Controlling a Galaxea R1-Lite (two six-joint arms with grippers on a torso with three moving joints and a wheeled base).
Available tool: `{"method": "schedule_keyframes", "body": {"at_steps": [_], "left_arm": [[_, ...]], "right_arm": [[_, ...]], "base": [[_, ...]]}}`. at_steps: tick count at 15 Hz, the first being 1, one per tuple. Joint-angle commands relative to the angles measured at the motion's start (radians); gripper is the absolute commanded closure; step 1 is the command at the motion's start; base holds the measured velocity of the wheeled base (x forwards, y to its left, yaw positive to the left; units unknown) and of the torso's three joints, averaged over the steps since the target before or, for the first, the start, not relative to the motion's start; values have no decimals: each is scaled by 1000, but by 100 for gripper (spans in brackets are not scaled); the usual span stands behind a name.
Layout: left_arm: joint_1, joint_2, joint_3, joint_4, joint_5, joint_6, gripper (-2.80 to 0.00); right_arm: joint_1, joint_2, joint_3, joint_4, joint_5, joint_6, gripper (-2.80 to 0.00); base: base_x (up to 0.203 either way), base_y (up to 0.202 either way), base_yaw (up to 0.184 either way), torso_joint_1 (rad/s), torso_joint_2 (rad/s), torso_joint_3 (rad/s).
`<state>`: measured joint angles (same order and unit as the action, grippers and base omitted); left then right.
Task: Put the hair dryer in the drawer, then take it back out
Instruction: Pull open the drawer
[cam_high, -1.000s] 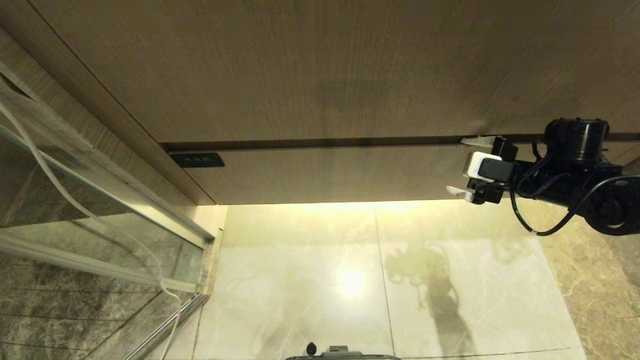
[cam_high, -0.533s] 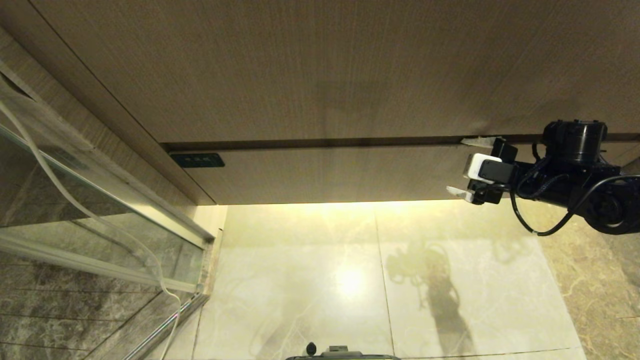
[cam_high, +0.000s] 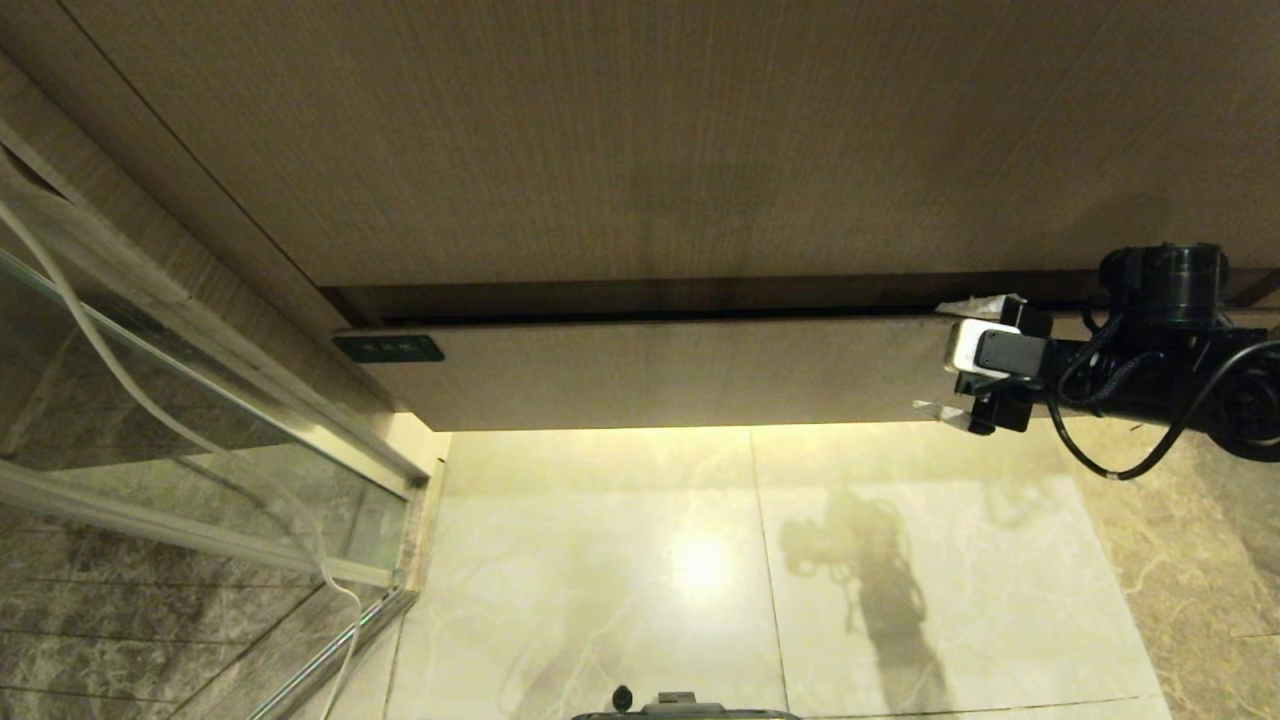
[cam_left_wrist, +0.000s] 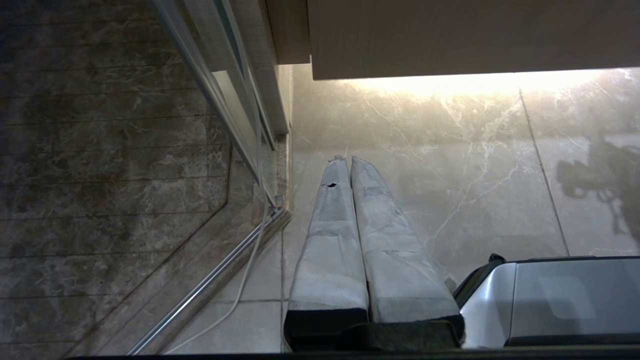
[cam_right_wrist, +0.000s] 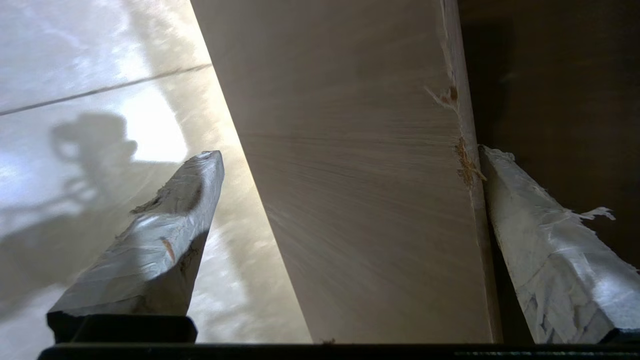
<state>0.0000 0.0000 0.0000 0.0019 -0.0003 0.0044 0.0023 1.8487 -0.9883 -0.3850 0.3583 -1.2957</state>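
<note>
Drawer (cam_high: 660, 375) below panel (cam_high: 640, 140), above floor (cam_high: 600, 560)

The glossy pale marble-tile floor (cam_high: 620, 560) spreads below the right pincer (cam_high: 955, 360). A thin white cord (cam_high: 330, 590) trails on it beside a metal door rail (cam_high: 330, 650), well apart from that pincer.
</note>
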Motion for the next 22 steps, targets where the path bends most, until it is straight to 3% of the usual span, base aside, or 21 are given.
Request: {"method": "schedule_keyframes", "body": {"at_steps": [1,13,22], "left_arm": [[0,0,0,0,0,0,0],[0,0,0,0,0,0,0],[0,0,0,0,0,0,0]], "right_arm": [[2,1,3,-6,-15,-4,-280],[-16,-138,55,225,-7,19,-280],[-16,-298,76,241,-7,18,-280]], "base": [[0,0,0,0,0,0],[0,0,0,0,0,0],[0,0,0,0,0,0]]}}
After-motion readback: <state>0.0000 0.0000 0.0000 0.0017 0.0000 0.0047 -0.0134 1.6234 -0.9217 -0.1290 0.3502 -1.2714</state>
